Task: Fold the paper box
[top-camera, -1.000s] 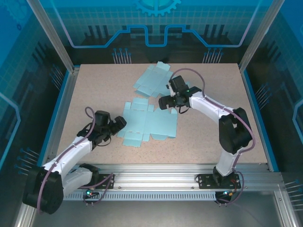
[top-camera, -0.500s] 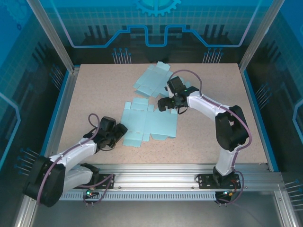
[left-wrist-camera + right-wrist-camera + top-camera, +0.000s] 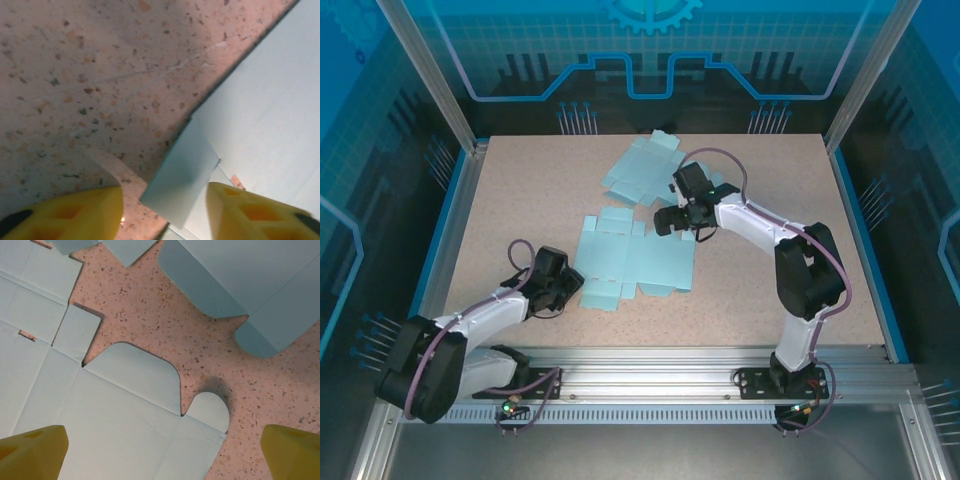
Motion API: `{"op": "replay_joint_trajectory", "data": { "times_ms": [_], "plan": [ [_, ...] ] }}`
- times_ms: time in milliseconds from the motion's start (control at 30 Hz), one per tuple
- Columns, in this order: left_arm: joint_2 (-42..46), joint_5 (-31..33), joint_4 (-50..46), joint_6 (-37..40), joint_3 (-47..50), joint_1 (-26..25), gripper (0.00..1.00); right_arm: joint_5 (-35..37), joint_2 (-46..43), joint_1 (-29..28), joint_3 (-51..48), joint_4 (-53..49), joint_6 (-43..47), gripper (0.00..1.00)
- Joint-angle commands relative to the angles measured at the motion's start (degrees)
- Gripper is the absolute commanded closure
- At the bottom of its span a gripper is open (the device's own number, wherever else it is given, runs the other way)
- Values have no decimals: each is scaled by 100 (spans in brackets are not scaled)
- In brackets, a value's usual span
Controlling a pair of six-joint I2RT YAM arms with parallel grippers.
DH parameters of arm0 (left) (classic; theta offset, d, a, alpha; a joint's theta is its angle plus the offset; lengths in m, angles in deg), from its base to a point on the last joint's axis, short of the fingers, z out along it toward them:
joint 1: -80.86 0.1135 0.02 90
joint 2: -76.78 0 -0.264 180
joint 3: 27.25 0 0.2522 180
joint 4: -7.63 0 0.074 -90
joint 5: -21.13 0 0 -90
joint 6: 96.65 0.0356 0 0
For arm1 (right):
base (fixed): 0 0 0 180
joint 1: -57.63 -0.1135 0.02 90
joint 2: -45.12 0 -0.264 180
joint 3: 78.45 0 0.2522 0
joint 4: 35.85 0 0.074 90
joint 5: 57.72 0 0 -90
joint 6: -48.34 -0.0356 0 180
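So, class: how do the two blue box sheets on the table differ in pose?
The near sheet lies roughly square to the table; the far sheet is turned at an angle. The near sheet has a flap between the fingers of the closing left gripper; the far sheet lies beyond the right gripper. Both are light blue and unfolded.

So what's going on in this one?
Two arms are working on a flat light blue paper box blank lying unfolded on the speckled table. The left tool is closing, straddling a small flap at the blank's left edge. The right tool hovers open above its far right corner. A second blank lies beyond.
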Motion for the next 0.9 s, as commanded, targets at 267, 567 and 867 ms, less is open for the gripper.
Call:
{"op": "replay_joint_trajectory", "data": {
  "times_ms": [267,567,867],
  "plan": [
    [-1110,-420,2633,345,-121,-106,90,248,-417,-58,-267,-142,-61,0],
    [-898,-487,3040,1220,-337,-231,100,452,-649,-50,-402,-159,0,0],
    [-855,-570,3313,2460,-1182,-299,100,585,-822,81,-465,-159,99,0]
  ]
}}
